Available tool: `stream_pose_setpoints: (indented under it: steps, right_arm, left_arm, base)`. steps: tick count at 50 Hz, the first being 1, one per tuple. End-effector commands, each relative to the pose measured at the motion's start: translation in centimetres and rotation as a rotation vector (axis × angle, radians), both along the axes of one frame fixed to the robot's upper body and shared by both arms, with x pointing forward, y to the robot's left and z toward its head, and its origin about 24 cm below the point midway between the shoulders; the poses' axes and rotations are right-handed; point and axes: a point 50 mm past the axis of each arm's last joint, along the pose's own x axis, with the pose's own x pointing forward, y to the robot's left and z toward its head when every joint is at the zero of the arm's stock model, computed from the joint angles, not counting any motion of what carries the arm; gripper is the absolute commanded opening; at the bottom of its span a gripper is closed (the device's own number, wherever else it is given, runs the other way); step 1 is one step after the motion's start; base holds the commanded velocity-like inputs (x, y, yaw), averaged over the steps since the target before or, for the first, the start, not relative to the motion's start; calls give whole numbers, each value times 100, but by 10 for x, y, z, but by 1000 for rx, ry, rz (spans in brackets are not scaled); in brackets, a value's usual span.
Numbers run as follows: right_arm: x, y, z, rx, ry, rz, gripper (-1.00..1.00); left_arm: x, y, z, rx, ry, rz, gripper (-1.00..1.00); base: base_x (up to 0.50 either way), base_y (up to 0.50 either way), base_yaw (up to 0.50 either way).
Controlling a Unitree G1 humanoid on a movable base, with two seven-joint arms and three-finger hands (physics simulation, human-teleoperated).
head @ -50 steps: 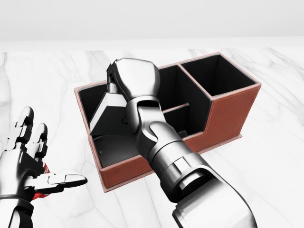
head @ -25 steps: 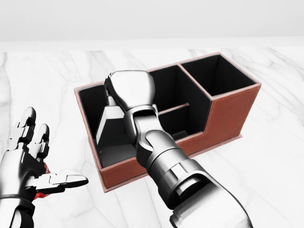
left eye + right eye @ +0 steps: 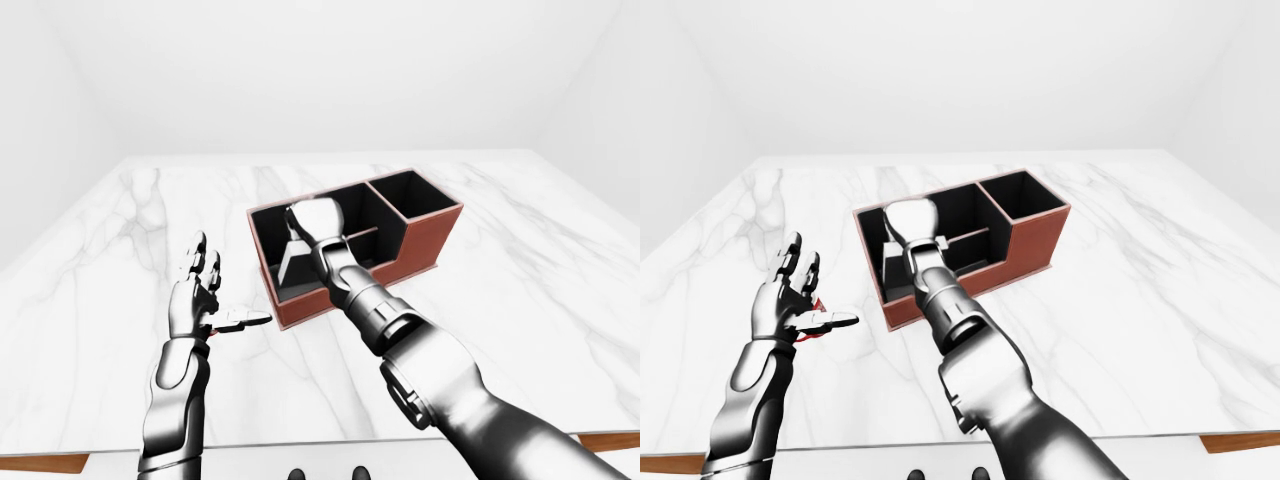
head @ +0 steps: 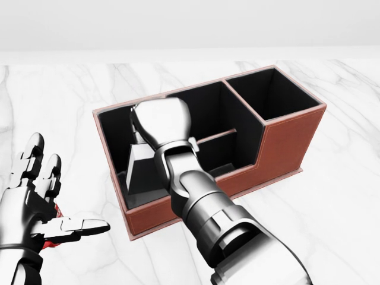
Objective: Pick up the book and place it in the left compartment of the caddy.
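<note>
The brown caddy (image 4: 288, 136) with a black inside lies slantwise on the marble table (image 4: 338, 208). My right hand (image 4: 141, 132) hangs over its left compartment, shut on the top of the book (image 4: 140, 172). The grey and black book stands nearly upright inside that compartment, its lower end near the floor. The hand's back hides the fingers and the book's top edge. My left hand (image 4: 56, 196) is open, palm turned inward, to the left of the caddy and apart from it.
A small red thing (image 3: 812, 335) peeks out under my left hand. The caddy also has a middle section with a low divider (image 4: 217, 135) and a tall right compartment (image 4: 270, 92). The table's near edge (image 3: 300, 445) runs along the bottom of the eye views.
My right hand has come down and toward the bottom of the view, lowering the book into the left compartment and turning it more upright. The left hand has stayed put.
</note>
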Motion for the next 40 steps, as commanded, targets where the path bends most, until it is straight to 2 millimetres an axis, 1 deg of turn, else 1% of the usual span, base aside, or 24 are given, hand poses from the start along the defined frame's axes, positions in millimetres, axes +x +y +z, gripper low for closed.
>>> stream_pose_setpoints:
  steps: [1,11,31,33,34,35,36,37,39,40]
  right_arm:
    - [-1,0,-3,-26,-4,6,-100]
    - [-3,1,-10,-43,10,10,-100]
    - [-4,0,-11,-42,13,8,-100]
    - [-4,0,-11,-43,14,8,-40]
    - [-4,0,-11,-45,13,9,-21]
    - [-4,0,-11,-45,13,9,-8]
    - [-4,0,-11,-43,13,8,-8]
    - [-4,0,-11,-42,14,8,10]
    - [-4,0,-12,-45,14,9,40]
    - [-4,0,-13,-45,16,9,46]
  left_arm:
    - [0,0,0,2,-1,-3,100]
    - [1,1,1,-1,-3,1,100]
    - [2,2,0,-3,1,2,100]
    - [1,2,0,-3,1,2,100]
    - [1,2,0,-3,1,2,100]
    - [2,2,0,-3,1,2,100]
    - [2,2,0,-3,2,2,100]
    - [2,2,0,-3,3,1,100]
    - [2,2,-1,-2,3,1,100]
    - [2,2,-1,-3,3,1,100]
  base:
    - [0,0,0]
    - [0,0,0]
    - [0,0,0]
    - [0,0,0]
    - [0,0,0]
    - [0,0,0]
    - [0,0,0]
    - [0,0,0]
    - [0,0,0]
    - [0,0,0]
